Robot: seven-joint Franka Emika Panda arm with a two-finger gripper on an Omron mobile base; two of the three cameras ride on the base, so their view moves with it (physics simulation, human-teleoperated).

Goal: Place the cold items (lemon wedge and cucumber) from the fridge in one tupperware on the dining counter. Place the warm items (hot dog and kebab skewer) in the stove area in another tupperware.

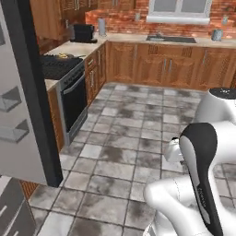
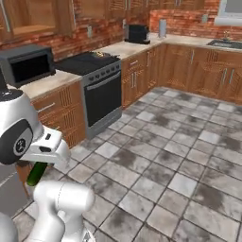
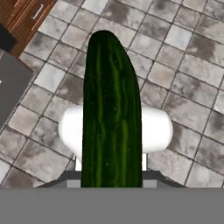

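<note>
Dark green elongated cucumber: glossy, smooth skin with paler lengthwise streaks. Grey mottled stone-look floor tiles: matt, blotchy, dark grout lines. Brown wooden cabinets at 12 o'clock: grained, satin. Black range with steel trim: dark, faintly glossy oven door. Red brick wall: rough, matt. Grey steel fridge door at 9 o'clock: smooth, dull sheen. Beige stone worktops: smooth.

We see the tall grey steel fridge at left, black range with steel trim beside it, brown wooden cabinets beyond, grey tiled floor.
</note>
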